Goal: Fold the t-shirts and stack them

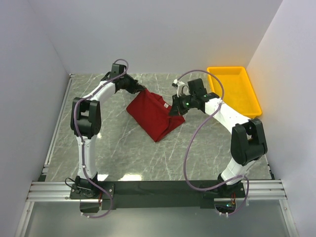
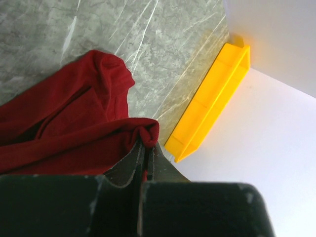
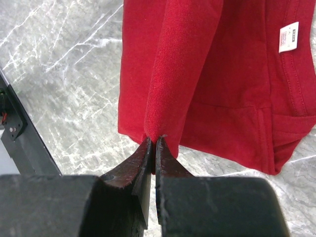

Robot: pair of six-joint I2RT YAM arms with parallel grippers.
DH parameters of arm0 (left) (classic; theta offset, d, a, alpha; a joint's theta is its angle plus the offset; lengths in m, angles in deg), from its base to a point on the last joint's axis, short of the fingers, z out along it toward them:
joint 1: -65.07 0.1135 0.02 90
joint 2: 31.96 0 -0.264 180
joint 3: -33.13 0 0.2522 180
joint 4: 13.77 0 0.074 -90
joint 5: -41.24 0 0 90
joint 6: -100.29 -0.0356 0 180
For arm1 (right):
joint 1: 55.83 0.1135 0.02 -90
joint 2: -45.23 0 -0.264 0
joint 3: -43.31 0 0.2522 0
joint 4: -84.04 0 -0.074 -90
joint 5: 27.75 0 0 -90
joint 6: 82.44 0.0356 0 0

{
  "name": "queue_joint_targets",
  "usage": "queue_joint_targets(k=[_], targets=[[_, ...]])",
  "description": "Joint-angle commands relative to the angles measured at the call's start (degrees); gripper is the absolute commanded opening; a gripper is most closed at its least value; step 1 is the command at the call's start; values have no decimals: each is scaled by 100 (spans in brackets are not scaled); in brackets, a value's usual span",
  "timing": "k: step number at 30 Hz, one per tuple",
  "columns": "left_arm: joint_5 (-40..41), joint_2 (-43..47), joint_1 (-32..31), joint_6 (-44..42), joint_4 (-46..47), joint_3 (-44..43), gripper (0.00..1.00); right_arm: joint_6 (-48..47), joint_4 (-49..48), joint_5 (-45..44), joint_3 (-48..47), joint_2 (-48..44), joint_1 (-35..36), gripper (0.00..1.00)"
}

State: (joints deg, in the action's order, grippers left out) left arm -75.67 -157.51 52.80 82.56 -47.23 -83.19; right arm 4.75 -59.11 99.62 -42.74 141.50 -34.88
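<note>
A dark red t-shirt (image 1: pixel 154 114) hangs stretched between my two grippers over the middle of the marble table, its lower end touching the surface. My left gripper (image 1: pixel 143 91) is shut on a bunched corner of the t-shirt (image 2: pixel 145 132) at its far left end. My right gripper (image 1: pixel 174 109) is shut on a fold of the t-shirt (image 3: pixel 170 89) at its right edge. A small white tag (image 3: pixel 289 37) shows in the right wrist view.
A yellow plastic tray (image 1: pixel 234 91) lies at the back right of the table and also shows in the left wrist view (image 2: pixel 212 98). White walls enclose the table on three sides. A cable loops from the right arm over the table.
</note>
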Motion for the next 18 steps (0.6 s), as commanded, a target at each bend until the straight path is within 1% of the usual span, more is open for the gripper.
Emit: queue_joint_targets(k=[1, 18], targets=[[-59, -109, -65, 121, 291, -334, 0, 61, -288, 192, 40, 15, -91, 0], [-103, -575, -126, 244, 388, -624, 0, 167, -402, 210, 189, 173, -363, 0]])
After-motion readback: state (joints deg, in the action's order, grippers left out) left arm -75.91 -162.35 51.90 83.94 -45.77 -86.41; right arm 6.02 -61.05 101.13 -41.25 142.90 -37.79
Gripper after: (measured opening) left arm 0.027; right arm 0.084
